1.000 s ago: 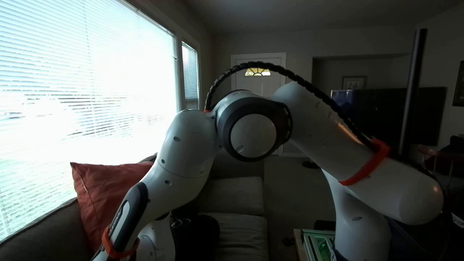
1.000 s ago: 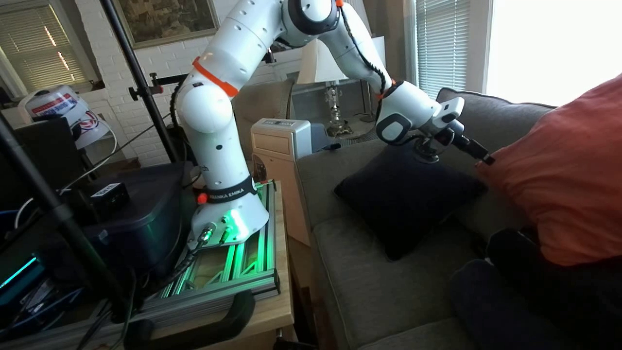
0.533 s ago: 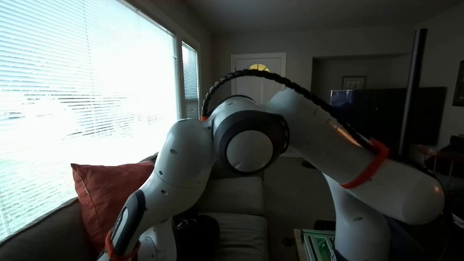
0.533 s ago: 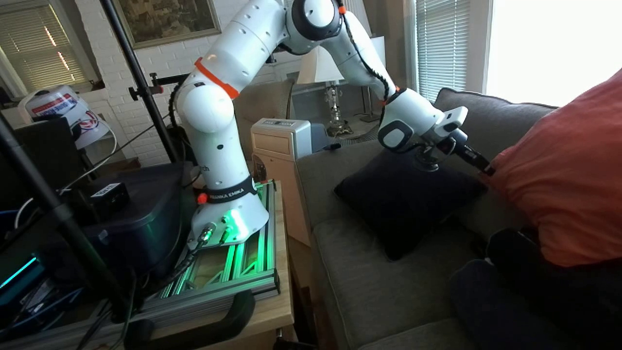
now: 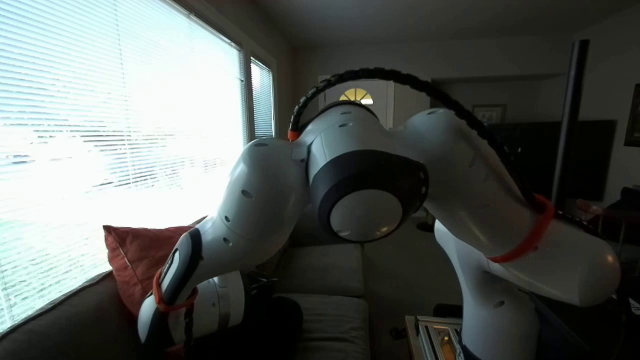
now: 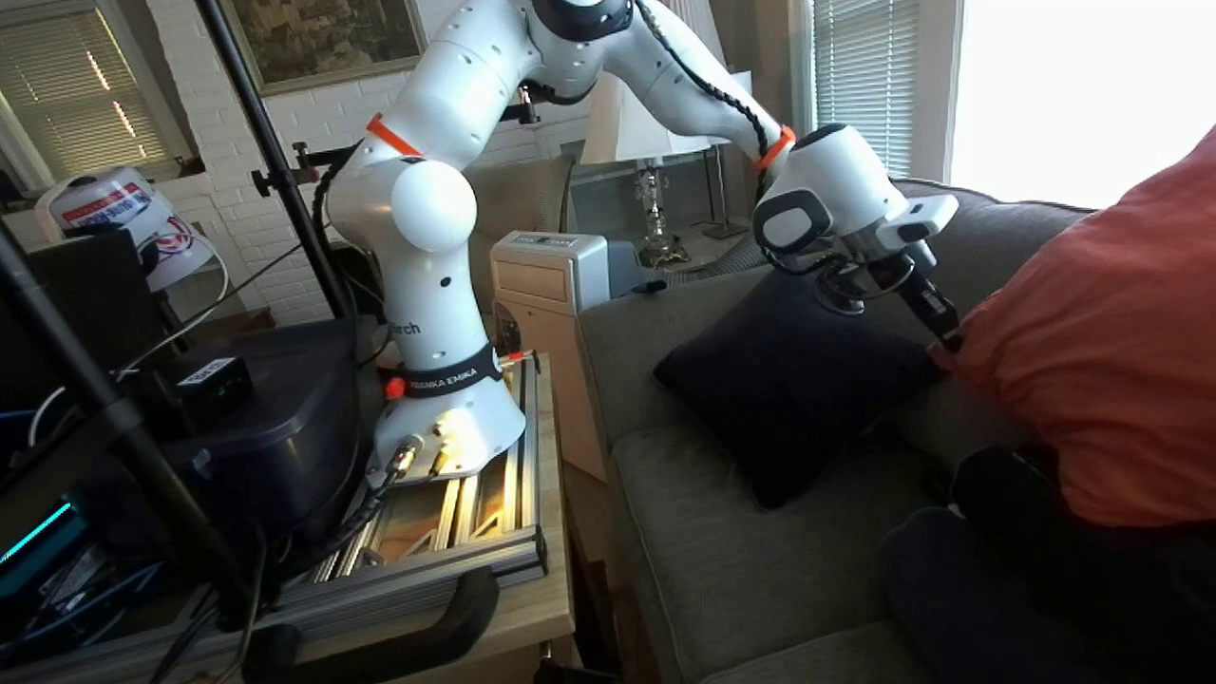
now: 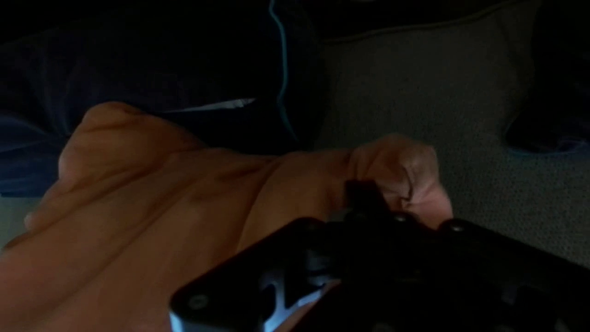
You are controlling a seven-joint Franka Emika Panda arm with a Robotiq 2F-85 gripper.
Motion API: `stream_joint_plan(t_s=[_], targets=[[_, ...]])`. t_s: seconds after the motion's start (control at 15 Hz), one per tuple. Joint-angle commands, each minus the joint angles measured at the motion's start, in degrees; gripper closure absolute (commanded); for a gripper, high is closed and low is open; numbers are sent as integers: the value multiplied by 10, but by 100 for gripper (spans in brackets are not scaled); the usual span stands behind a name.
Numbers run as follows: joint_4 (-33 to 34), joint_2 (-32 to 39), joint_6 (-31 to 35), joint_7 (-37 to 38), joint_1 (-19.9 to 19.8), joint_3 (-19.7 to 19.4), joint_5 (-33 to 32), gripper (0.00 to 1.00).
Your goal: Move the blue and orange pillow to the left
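Orange pillow (image 7: 184, 216) puckered in hand (image 7: 365, 191), clear only in wrist view

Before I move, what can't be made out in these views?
Coral-orange square fabric pillow: partial in both exterior views, cut off by the right edge or hidden by the white jointed arm.
Whether the black two-finger tool grips it: exterior views, unclear.
Dark navy square fabric cushion: top behind the arm, exterior view.

That Panda arm (image 6: 456, 104) is mostly white, with orange-red straps (image 5: 539, 229), a ribbed black cable (image 5: 380, 74), "FRANKA EMIKA" collar (image 6: 446, 378) and screw-dotted black gripper (image 7: 365, 192).
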Motion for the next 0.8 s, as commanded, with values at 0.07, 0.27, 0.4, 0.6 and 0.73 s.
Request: stream_joint_plan(t_s=[0.07, 0.27, 0.4, 0.6, 0.73], targets=[[-49, -62, -164, 64, 82, -104, -91, 100], [-64, -131, -216, 124, 72, -98, -223, 100], [-72, -182, -239, 170, 54, -75, -316, 100], [-79, -260, -270, 243, -1, -12, -450, 100], [-71, -298, -300, 290, -62, 57, -523, 100]])
